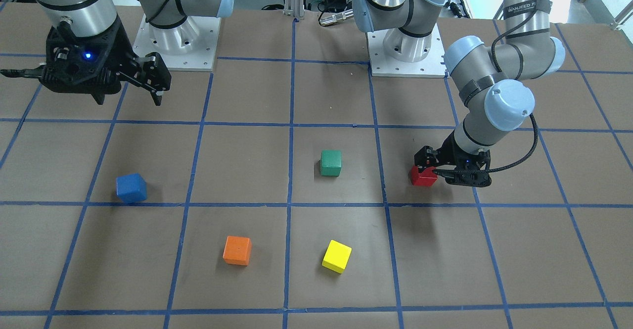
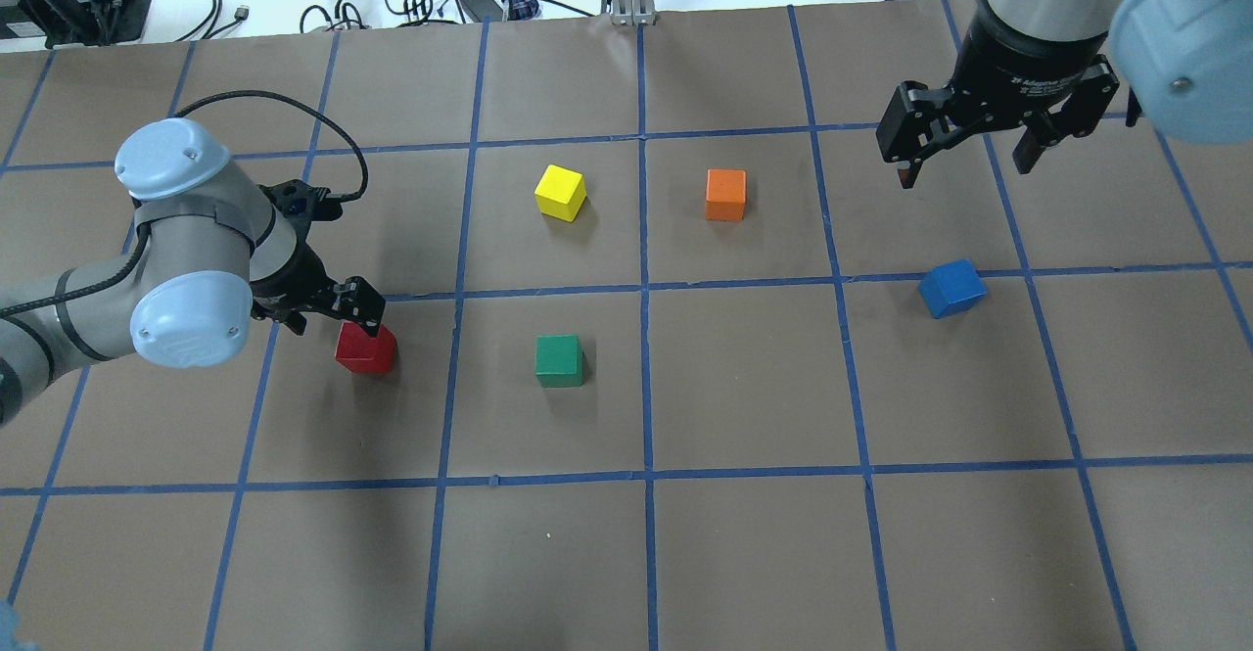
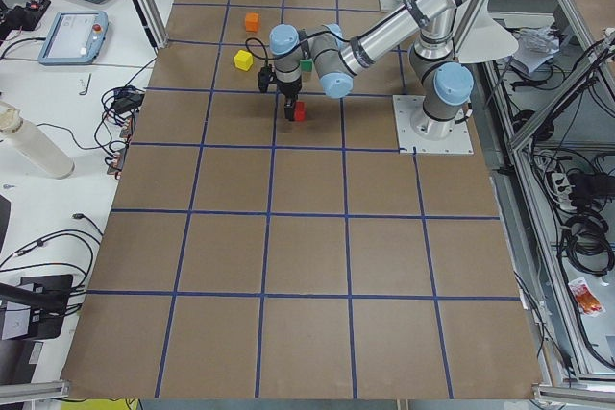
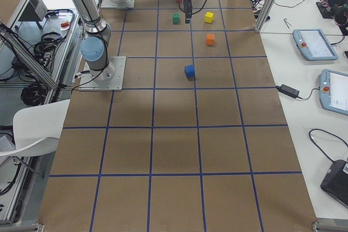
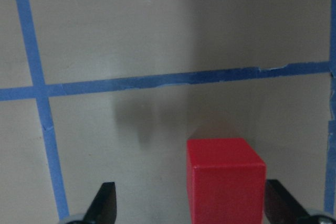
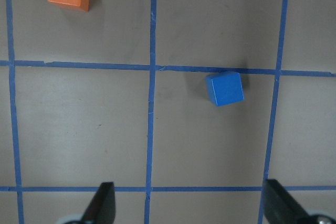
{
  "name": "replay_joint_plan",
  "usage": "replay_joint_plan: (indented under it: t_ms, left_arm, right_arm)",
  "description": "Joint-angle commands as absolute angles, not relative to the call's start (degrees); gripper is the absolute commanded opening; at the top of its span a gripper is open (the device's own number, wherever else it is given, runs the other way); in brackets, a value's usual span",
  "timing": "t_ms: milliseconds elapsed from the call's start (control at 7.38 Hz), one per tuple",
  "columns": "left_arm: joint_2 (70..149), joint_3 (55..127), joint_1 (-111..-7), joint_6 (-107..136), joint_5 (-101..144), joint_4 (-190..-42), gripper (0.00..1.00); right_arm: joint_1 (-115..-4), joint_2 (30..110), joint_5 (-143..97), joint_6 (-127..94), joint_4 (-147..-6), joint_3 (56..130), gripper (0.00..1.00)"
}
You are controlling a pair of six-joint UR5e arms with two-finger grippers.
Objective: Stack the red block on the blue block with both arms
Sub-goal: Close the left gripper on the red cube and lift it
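Note:
The red block [image 5: 226, 182] rests on the brown table below the fingers of my left gripper [image 5: 191, 192]. That gripper is open and low over the table, and the block lies close to the finger on the left wrist view's right. The block [image 2: 365, 349] and gripper [image 2: 348, 323] also show in the overhead view, and both show in the front view, the block [image 1: 423, 176] and the gripper [image 1: 430, 166]. The blue block [image 2: 951, 288] sits alone on the table, also in the front view [image 1: 131, 188] and the right wrist view [image 6: 224, 88]. My right gripper [image 2: 964, 173] is open and empty, raised above the table beyond the blue block.
A green cube [image 2: 559, 360] sits near the table's middle. A yellow cube [image 2: 561, 191] and an orange cube [image 2: 725, 195] lie farther out. Blue tape lines grid the brown table [image 2: 744, 553]. Both arm bases [image 1: 178, 47] stand at the robot's edge.

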State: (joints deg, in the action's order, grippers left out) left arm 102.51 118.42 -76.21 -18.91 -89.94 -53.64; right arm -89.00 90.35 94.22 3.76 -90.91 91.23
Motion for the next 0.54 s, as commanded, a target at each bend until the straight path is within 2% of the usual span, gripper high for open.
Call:
replay_joint_plan:
  t_ms: [0, 136, 271, 407]
  left_arm:
    - [103.01, 118.92, -79.53, -19.07, -90.00, -53.44, 0.99]
    - [103.62, 119.44, -79.71, -19.07, -90.00, -53.52, 0.94]
    - [104.75, 119.44, -79.54, -19.33, -90.44, -51.00, 0.76]
    - [105.64, 119.18, -79.54, -19.42, -90.61, -47.50, 0.48]
  right_arm:
    - [-89.03, 90.26, 94.22, 3.78, -91.05, 91.23, 1.00]
    - [-89.03, 90.26, 94.22, 3.61, -91.14, 91.23, 1.00]
    - [-88.95, 90.26, 94.22, 3.86, -91.14, 91.23, 1.00]
    - [-89.03, 90.35, 94.22, 3.52, -90.79, 91.23, 1.00]
